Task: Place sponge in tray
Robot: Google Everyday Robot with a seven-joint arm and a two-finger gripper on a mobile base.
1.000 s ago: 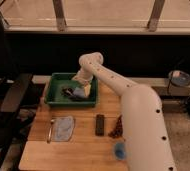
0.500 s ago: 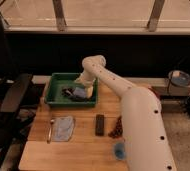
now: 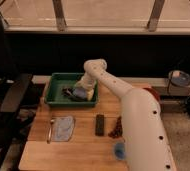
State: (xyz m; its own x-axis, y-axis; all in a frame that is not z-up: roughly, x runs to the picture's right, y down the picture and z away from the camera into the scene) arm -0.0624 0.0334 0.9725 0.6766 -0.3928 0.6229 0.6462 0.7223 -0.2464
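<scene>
The green tray (image 3: 56, 80) stands at the back left of the wooden table. My arm reaches down into it from the right, and my gripper (image 3: 81, 89) is low over the tray's right half. The light-blue sponge (image 3: 79, 93) shows right at the gripper's tip, inside the tray. Whether the gripper holds it I cannot tell. A dark object (image 3: 68, 92) and a yellow object (image 3: 91, 95) also lie in the tray, on either side of the sponge.
In front of the tray lie a blue-grey cloth (image 3: 64, 127), a utensil (image 3: 50, 131), a dark bar (image 3: 100, 125) and a bunch of dark red grapes. A small blue cup (image 3: 119, 150) stands near the front edge. A black chair (image 3: 10, 100) is at the left.
The arm's upper bend has shifted a little to the right. The gripper has moved down in the tray to the sponge.
</scene>
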